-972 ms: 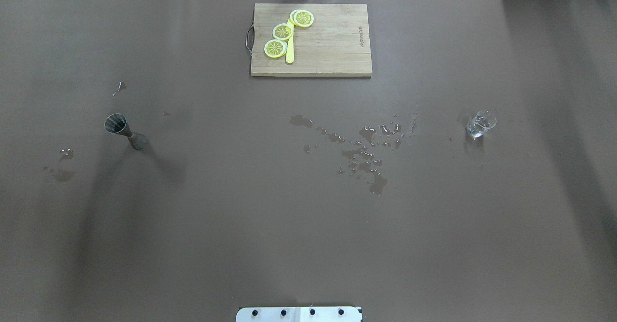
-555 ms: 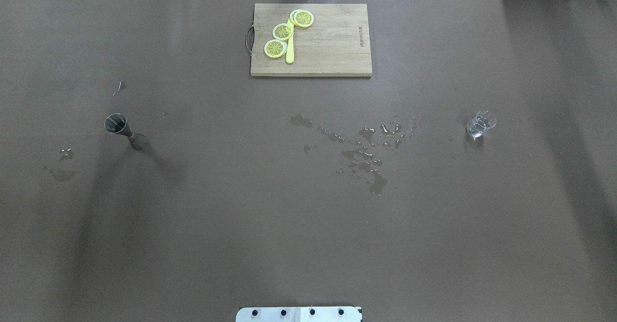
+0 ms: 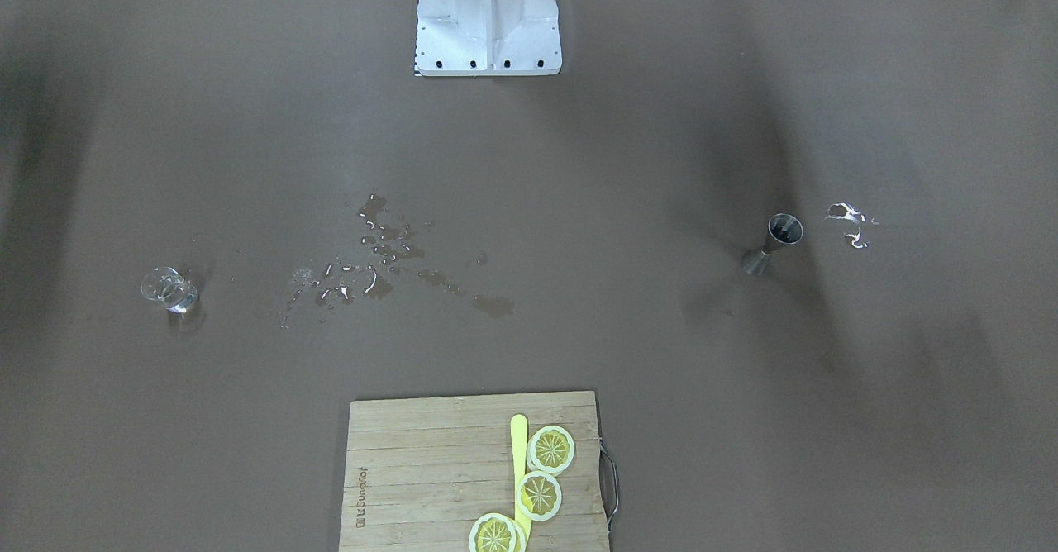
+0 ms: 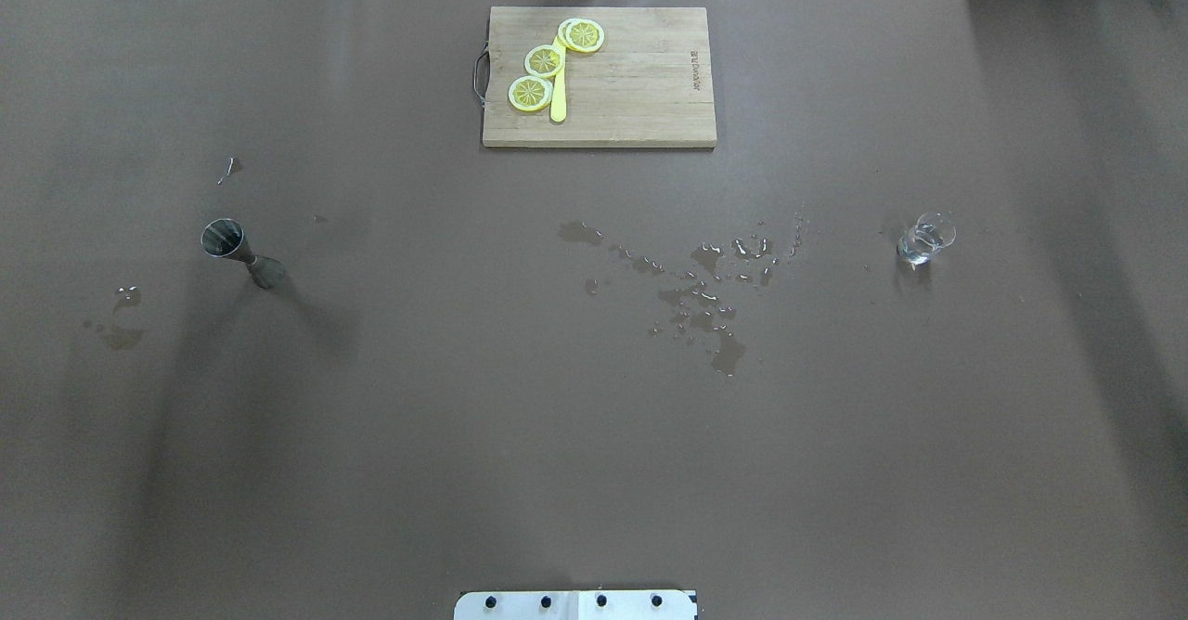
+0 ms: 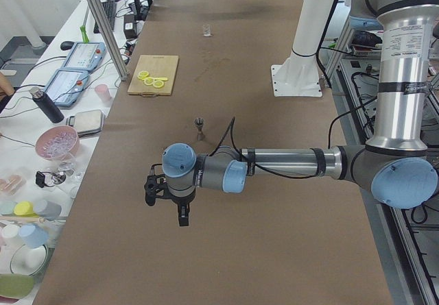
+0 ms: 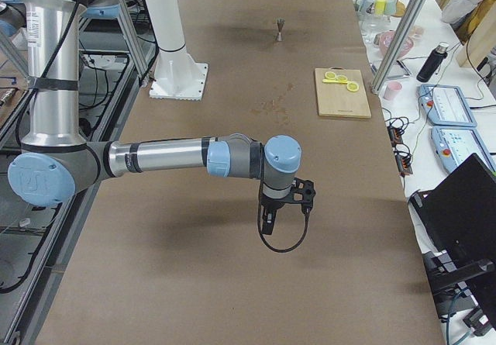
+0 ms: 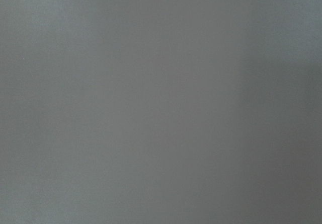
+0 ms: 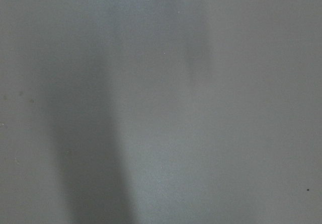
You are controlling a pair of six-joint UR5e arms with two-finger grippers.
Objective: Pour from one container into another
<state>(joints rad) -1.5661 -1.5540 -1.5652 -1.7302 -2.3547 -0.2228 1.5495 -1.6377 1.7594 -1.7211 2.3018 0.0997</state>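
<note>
The clear glass tumbler [image 4: 923, 238] stands upright on the brown table at the right of the overhead view, and shows at the left of the front view as the tumbler [image 3: 169, 292]. The steel jigger [image 4: 237, 253] stands upright far over on the left; the front view shows the jigger [image 3: 773, 242] at its right. Both stand alone, untouched. My left gripper [image 5: 182, 217] hangs above the table's near end, short of the jigger [image 5: 199, 125]. My right gripper [image 6: 267, 225] hovers at the opposite end. Whether either is open or shut I cannot tell. The wrist views show only blurred table.
A wooden cutting board [image 4: 640, 109] with four lemon slices [image 4: 545, 61] and a yellow knife [image 4: 558, 100] lies at the far middle. Spilled water [image 4: 705, 300] is scattered between the two vessels, with smaller wet spots [image 4: 121, 318] near the jigger. The robot's base plate [image 4: 575, 604] sits at the near edge.
</note>
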